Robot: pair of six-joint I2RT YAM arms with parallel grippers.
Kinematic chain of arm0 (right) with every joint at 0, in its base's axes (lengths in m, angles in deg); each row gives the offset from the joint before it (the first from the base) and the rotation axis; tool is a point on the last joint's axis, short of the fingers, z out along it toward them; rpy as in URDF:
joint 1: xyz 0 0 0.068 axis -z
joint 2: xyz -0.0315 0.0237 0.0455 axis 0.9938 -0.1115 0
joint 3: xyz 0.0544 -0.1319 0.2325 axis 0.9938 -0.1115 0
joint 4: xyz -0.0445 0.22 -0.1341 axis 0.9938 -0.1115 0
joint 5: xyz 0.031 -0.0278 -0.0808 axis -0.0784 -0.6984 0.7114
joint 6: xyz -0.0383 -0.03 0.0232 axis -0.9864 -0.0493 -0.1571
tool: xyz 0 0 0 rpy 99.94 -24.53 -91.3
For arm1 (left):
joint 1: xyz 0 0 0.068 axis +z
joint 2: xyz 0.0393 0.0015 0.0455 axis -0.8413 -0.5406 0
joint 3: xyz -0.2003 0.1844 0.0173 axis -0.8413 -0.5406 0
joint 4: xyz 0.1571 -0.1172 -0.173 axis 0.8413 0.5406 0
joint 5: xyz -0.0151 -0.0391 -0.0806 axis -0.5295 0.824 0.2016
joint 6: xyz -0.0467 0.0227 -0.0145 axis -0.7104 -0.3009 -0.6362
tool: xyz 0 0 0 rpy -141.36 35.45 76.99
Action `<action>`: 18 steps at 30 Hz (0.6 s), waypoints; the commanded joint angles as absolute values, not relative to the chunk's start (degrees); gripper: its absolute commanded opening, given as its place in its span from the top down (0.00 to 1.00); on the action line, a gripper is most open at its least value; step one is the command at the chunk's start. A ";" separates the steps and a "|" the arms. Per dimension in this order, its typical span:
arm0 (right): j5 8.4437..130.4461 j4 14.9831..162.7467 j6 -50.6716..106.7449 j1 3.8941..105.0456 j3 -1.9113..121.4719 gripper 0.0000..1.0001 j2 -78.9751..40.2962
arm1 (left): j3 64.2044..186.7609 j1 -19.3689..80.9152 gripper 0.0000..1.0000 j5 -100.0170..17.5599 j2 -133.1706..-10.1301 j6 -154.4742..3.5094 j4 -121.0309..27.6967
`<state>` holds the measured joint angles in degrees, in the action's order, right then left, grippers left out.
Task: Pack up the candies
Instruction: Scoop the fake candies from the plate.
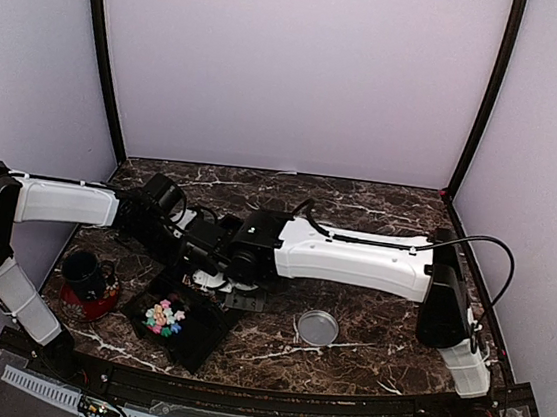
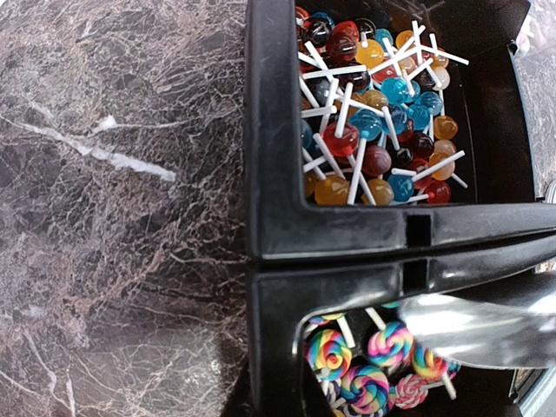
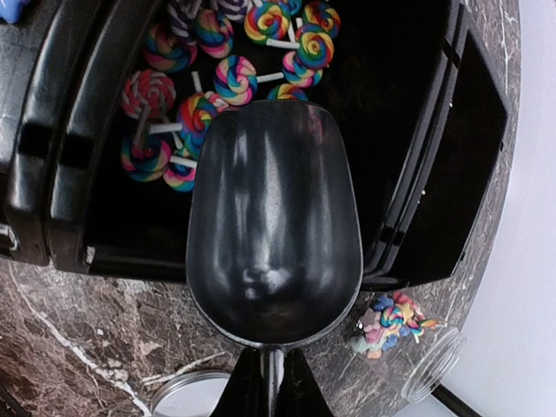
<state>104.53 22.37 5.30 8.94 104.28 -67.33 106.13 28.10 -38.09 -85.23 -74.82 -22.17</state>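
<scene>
Fingers of R gripper: clamped on scoop handle, empty bowl over swirl candies in bin; L gripper: couldn't tell.

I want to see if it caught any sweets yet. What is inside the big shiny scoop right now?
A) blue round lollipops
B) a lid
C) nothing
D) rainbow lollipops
C: the scoop is bare inside, and the swirly lollipops all lie in the black tray beyond its tip.

Shiny metal scoop, plastic tray, glossy candies, polished marble table.
</scene>
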 commanded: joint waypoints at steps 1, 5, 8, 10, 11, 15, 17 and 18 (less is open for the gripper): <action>100.60 24.11 1.42 7.94 106.19 1.00 -70.54 | 109.42 27.49 1.00 -33.00 -81.34 -75.52 -25.65; 96.78 26.05 -0.81 7.91 105.78 1.00 -71.69 | 109.30 27.21 1.00 -32.25 -81.21 -75.41 -25.99; 92.26 29.53 -2.71 7.91 103.84 1.00 -71.02 | 109.30 27.17 1.00 -31.68 -81.16 -75.42 -26.31; 88.60 32.96 -3.78 8.05 101.49 1.00 -69.88 | 109.21 27.20 1.00 -31.44 -81.06 -75.40 -26.52; 86.80 35.02 -4.08 8.21 99.88 1.00 -68.82 | 109.16 27.17 1.00 -31.34 -80.98 -75.47 -26.59; 80.57 42.74 -3.47 9.65 93.52 1.00 -66.63 | 109.08 27.14 1.00 -31.24 -80.88 -75.50 -26.70; 77.76 46.14 -2.36 10.84 90.91 1.00 -66.07 | 109.05 27.15 1.00 -31.09 -80.88 -75.53 -26.74; 76.56 47.97 -1.67 11.45 89.41 1.00 -65.75 | 109.04 27.13 1.00 -30.90 -80.88 -75.58 -26.80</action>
